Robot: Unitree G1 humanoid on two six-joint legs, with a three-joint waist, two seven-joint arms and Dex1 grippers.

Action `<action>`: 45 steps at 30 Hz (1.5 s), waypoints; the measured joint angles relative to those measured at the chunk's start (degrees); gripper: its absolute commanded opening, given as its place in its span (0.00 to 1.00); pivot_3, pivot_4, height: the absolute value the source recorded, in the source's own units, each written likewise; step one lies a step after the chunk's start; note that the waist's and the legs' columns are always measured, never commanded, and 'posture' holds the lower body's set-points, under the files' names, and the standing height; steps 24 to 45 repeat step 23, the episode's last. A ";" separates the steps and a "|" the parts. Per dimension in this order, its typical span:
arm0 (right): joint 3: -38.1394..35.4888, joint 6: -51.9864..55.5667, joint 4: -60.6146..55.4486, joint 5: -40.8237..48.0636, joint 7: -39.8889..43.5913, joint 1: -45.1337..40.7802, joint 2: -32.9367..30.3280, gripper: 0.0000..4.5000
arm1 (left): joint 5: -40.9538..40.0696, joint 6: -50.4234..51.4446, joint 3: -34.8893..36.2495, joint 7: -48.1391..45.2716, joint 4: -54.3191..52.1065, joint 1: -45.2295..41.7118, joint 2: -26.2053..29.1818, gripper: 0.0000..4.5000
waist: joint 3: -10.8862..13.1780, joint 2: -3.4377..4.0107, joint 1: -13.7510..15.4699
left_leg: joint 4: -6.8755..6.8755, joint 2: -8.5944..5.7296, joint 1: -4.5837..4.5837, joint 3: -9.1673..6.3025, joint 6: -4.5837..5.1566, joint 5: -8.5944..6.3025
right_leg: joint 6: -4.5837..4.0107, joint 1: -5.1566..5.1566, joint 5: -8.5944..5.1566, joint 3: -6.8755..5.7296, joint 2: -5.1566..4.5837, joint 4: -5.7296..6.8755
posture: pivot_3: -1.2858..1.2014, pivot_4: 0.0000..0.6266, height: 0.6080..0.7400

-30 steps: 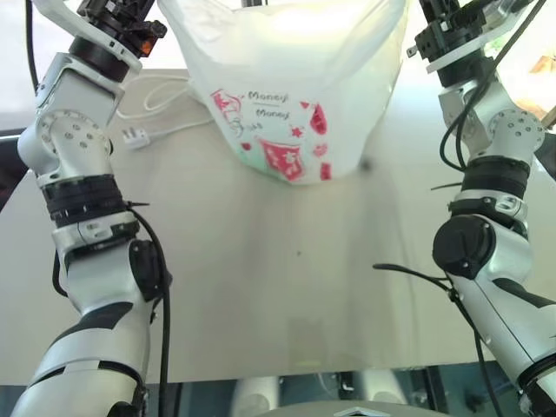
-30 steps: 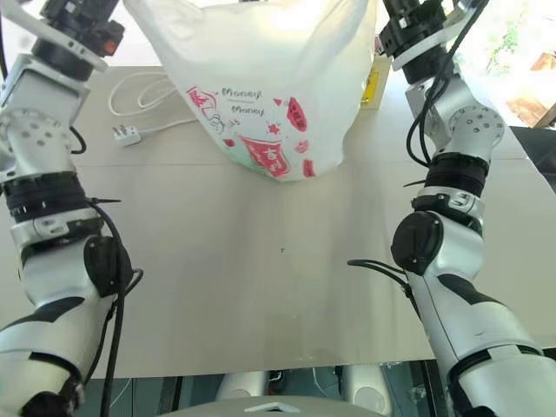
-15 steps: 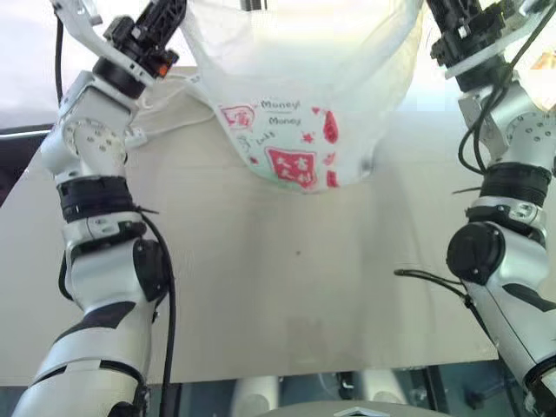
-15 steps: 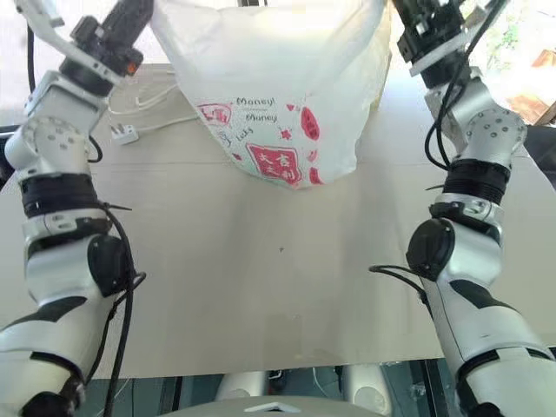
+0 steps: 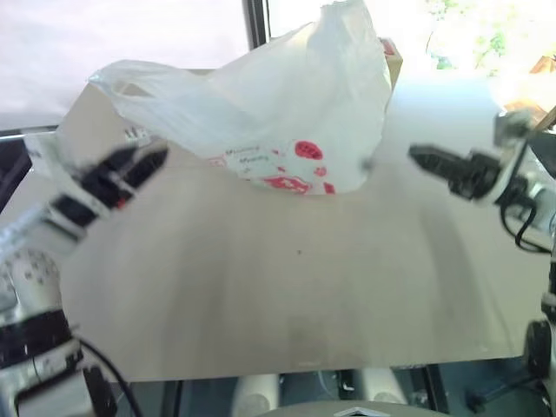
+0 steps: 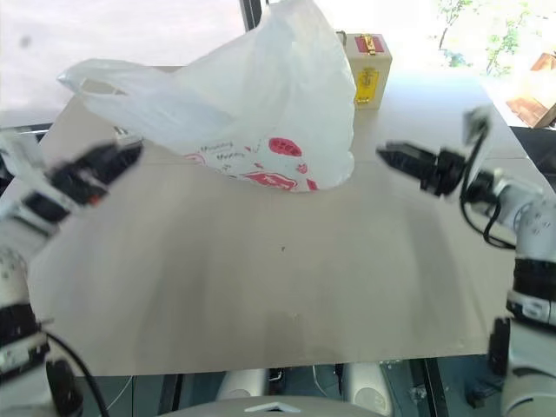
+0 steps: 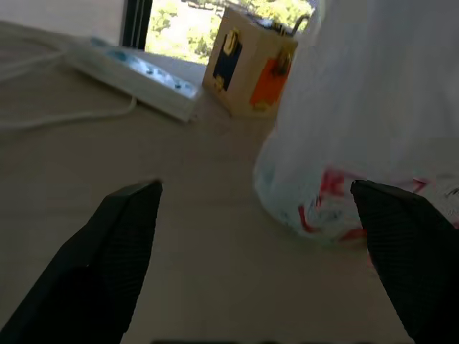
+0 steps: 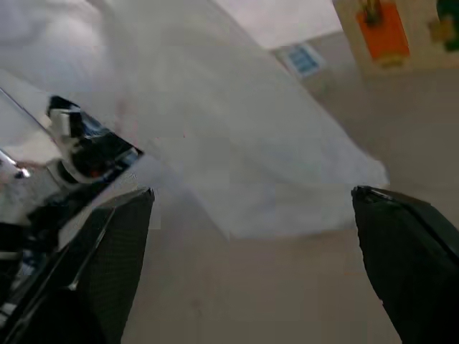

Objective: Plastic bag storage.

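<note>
- Now, left gripper (image 5: 155,161): fingers spread, nothing between them, hovering low at the table's (image 5: 287,295) left side, tips aimed toward 2 o'clock at the bag.
- Plastic bag (image 5: 287,113): standing loose and puffed on the far middle of the table, free of both grippers. Printed red base rests on the tabletop, and a long flap trails off toward 10 o'clock above the left gripper.
- Bag's long axis runs roughly 10 to 4 o'clock across the table. Its peak stands at 12 o'clock.
- In the left wrist view the bag's printed base (image 7: 337,208) sits ahead of the fingers, toward one finger's side, apart from both.
- Yellow box (image 6: 368,57) stands behind the bag at about 1 o'clock. A white power strip (image 7: 136,68) lies near it.
- Right gripper (image 5: 419,157): fingers also spread and empty, pointing to 9 o'clock at the bag's right flank, just beside it with a gap.
- Judgement: the right gripper looks nearer the bag's body, while the left is nearer the trailing flap. Next move likely needs both to close in from either side to flatten or gather it.
</note>
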 measured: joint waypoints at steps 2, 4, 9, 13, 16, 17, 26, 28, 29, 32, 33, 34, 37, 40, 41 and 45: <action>2.62 -7.25 0.11 -5.92 1.38 5.79 -0.03 1.00 | 2.07 -1.35 -1.63 0.39 -3.72 8.20 -2.79 0.99 | 0.00 0.00 -0.02 | 0.03 0.00 0.07 -0.02 0.01 -0.01 | 0.00 0.06 0.00 0.01 0.00 0.02 | 0.52 0.24 0.94; 3.57 -17.83 3.62 -12.69 2.23 11.29 0.10 1.00 | 6.49 -5.89 -4.87 0.84 -7.85 17.95 -5.90 0.99 | -0.02 -0.01 -0.04 | 0.03 -0.02 0.18 0.01 0.13 -0.08 | -0.01 0.15 0.00 0.03 0.00 -0.01 | 0.52 0.24 0.94; 2.91 -36.98 11.35 -20.01 6.12 16.90 0.49 1.00 | 17.28 -19.83 -9.02 2.12 -10.27 26.41 -9.42 0.99 | -0.35 0.49 -0.05 | -0.09 0.00 1.19 0.18 0.17 -0.12 | -0.24 0.93 -0.16 0.21 0.03 -0.04 | 0.52 0.24 0.94; 2.15 -44.15 16.92 -21.46 10.58 18.41 -0.26 1.00 | 20.68 -26.92 -10.28 1.35 -9.81 29.37 -10.84 0.99 | -0.40 0.46 -0.14 | -0.06 0.01 1.34 0.16 0.17 -0.11 | -0.26 0.97 -0.12 0.42 0.02 -0.02 | 0.52 0.24 0.94; 0.83 -46.43 19.10 -21.51 12.01 18.34 -0.87 1.00 | 22.35 -31.30 -11.50 -0.30 -9.86 31.68 -11.10 0.99 | -0.42 0.42 -0.20 | -0.07 0.01 1.39 0.15 0.19 -0.13 | -0.27 0.96 -0.12 0.55 0.02 -0.02 | 0.52 0.24 0.94; 0.69 -47.13 19.50 -21.54 12.14 18.29 -1.02 1.00 | 22.74 -32.48 -11.71 -0.71 -9.86 32.37 -11.12 0.99 | -0.44 0.40 -0.20 | -0.09 0.02 1.40 0.15 0.19 -0.13 | -0.28 0.96 -0.12 0.55 0.03 -0.02 | 0.52 0.24 0.94; 0.58 -52.98 22.17 -22.55 12.88 18.31 -0.98 1.00 | 24.48 -38.43 -12.83 -3.10 -10.06 36.34 -11.16 0.99 | -0.46 0.38 -0.15 | -0.14 0.02 1.40 0.16 0.20 -0.14 | -0.30 0.94 -0.13 0.58 0.04 -0.03 | 0.52 0.24 0.94; 0.58 -52.98 22.17 -22.55 12.88 18.31 -0.98 1.00 | 24.48 -38.43 -12.83 -3.10 -10.06 36.34 -11.16 0.99 | -0.46 0.38 -0.15 | -0.14 0.02 1.40 0.16 0.20 -0.14 | -0.30 0.94 -0.13 0.58 0.04 -0.03 | 0.52 0.24 0.94; 0.58 -52.98 22.17 -22.55 12.88 18.31 -0.98 1.00 | 24.48 -38.43 -12.83 -3.10 -10.06 36.34 -11.16 0.99 | -0.46 0.38 -0.15 | -0.14 0.02 1.40 0.16 0.20 -0.14 | -0.30 0.94 -0.13 0.58 0.04 -0.03 | 0.52 0.24 0.94; 0.58 -52.98 22.17 -22.55 12.88 18.31 -0.98 1.00 | 24.48 -38.43 -12.83 -3.10 -10.06 36.34 -11.16 0.99 | -0.46 0.38 -0.15 | -0.14 0.02 1.40 0.16 0.20 -0.14 | -0.30 0.94 -0.13 0.58 0.04 -0.03 | 0.52 0.24 0.94; 0.58 -52.98 22.17 -22.55 12.88 18.31 -0.98 1.00 | 24.48 -38.43 -12.83 -3.10 -10.06 36.34 -11.16 0.99 | -0.46 0.38 -0.15 | -0.14 0.02 1.40 0.16 0.20 -0.14 | -0.30 0.94 -0.13 0.58 0.04 -0.03 | 0.52 0.24 0.94; 0.58 -52.98 22.17 -22.55 12.88 18.31 -0.98 1.00 | 24.48 -38.43 -12.83 -3.10 -10.06 36.34 -11.16 0.99 | -0.46 0.38 -0.15 | -0.14 0.02 1.40 0.16 0.20 -0.14 | -0.30 0.94 -0.13 0.58 0.04 -0.03 | 0.52 0.24 0.94; 0.58 -52.98 22.17 -22.55 12.88 18.31 -0.98 1.00 | 24.48 -38.43 -12.83 -3.10 -10.06 36.34 -11.16 0.99 | -0.46 0.38 -0.15 | -0.14 0.02 1.40 0.16 0.20 -0.14 | -0.30 0.94 -0.13 0.58 0.04 -0.03 | 0.52 0.24 0.94; 0.58 -52.98 22.17 -22.55 12.88 18.31 -0.98 1.00 | 24.48 -38.43 -12.83 -3.10 -10.06 36.34 -11.16 0.99 | -0.46 0.38 -0.15 | -0.14 0.02 1.40 0.16 0.20 -0.14 | -0.30 0.94 -0.13 0.58 0.04 -0.03 | 0.52 0.24 0.94; 0.58 -52.98 22.17 -22.55 12.88 18.31 -0.98 1.00 | 24.48 -38.43 -12.83 -3.10 -10.06 36.34 -11.16 0.99 | -0.46 0.38 -0.15 | -0.14 0.02 1.40 0.16 0.20 -0.14 | -0.30 0.94 -0.13 0.58 0.04 -0.03 | 0.52 0.24 0.94; 0.58 -52.98 22.17 -22.55 12.88 18.31 -0.98 1.00 | 24.48 -38.43 -12.83 -3.10 -10.06 36.34 -11.16 0.99 | -0.46 0.38 -0.15 | -0.14 0.02 1.40 0.16 0.20 -0.14 | -0.30 0.94 -0.13 0.58 0.04 -0.03 | 0.52 0.24 0.94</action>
